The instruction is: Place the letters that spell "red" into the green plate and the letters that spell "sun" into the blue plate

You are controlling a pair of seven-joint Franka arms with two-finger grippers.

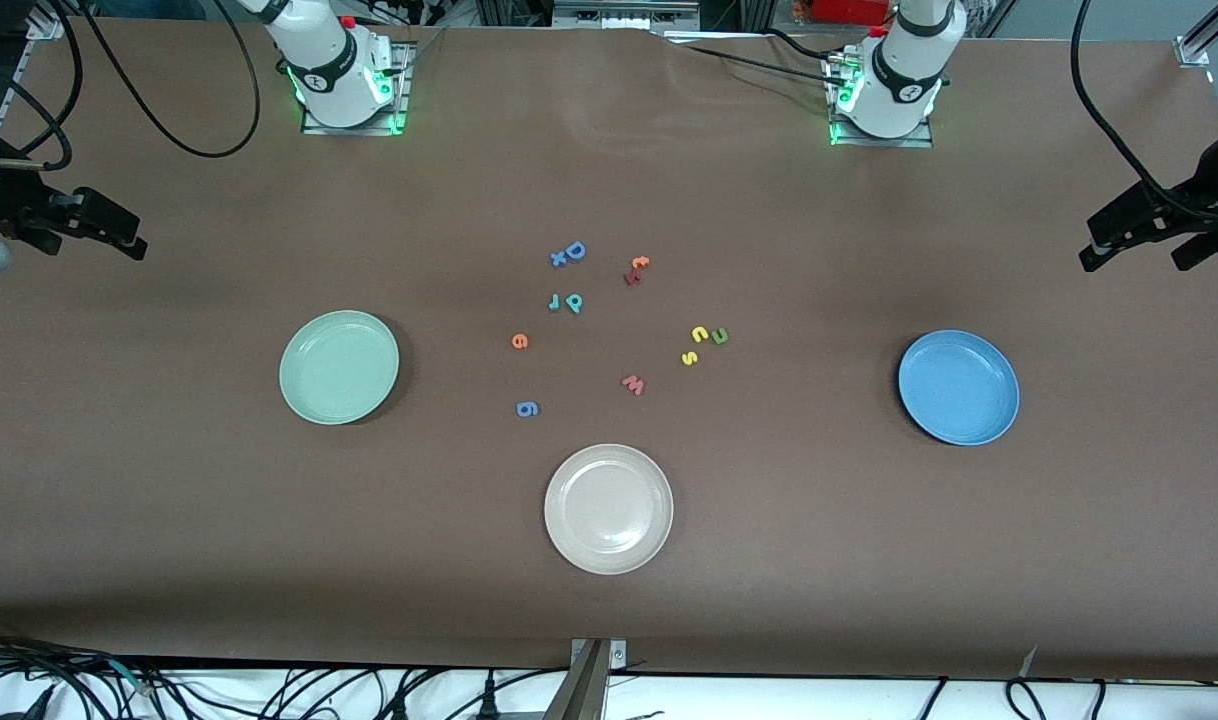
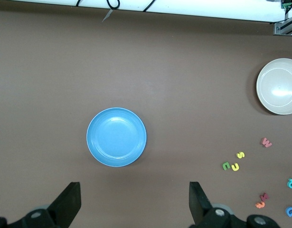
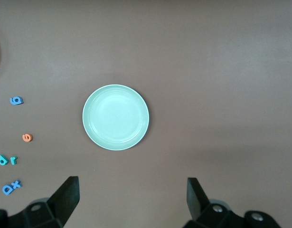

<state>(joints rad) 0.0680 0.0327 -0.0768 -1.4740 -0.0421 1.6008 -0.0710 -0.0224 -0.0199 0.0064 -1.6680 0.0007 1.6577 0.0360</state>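
Tiny letters lie mid-table: teal r (image 1: 554,302) beside teal d (image 1: 574,302), and orange e (image 1: 519,341) nearer the camera. Yellow u (image 1: 699,334), dark green n (image 1: 719,336) and yellow s (image 1: 689,358) cluster toward the left arm's end. The green plate (image 1: 339,367) lies empty toward the right arm's end. The blue plate (image 1: 958,387) lies empty toward the left arm's end. My left gripper (image 2: 135,204) hangs open high beside the blue plate (image 2: 116,137). My right gripper (image 3: 131,202) hangs open high beside the green plate (image 3: 115,117). Neither holds anything.
An off-white plate (image 1: 608,508) sits nearest the camera. Other letters lie among the task's: blue D (image 1: 574,250) and x (image 1: 558,260), orange t (image 1: 640,263), a red letter (image 1: 630,277), pinkish w (image 1: 633,385), blue g (image 1: 527,408).
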